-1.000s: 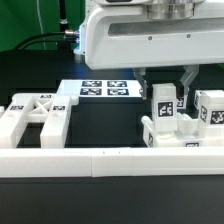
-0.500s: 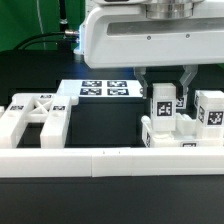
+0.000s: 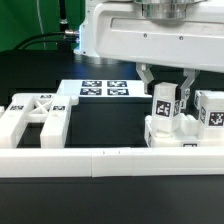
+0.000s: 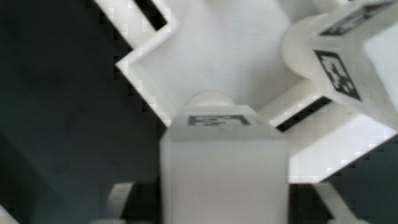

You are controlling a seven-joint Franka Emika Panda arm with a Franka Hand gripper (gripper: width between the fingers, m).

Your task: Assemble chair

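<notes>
An upright white chair part (image 3: 165,106) with a square tag stands on a low white chair block (image 3: 165,133) at the exterior view's right. My gripper (image 3: 166,92) hangs over it, one finger on each side. In the wrist view the same part (image 4: 224,160) runs between my fingers (image 4: 121,198), and the gripper (image 4: 219,205) is closed on it. A second tagged chair part (image 3: 210,110) stands just to its right and shows in the wrist view (image 4: 338,60) too.
A white chair frame piece (image 3: 35,115) lies at the exterior view's left. The marker board (image 3: 105,90) lies flat behind the middle. The long white border rail (image 3: 100,160) runs along the front. A flat white panel (image 4: 205,50) lies under the gripper.
The gripper has closed on the upright part. The upright part and the block under it have shifted slightly toward the exterior view's right.
</notes>
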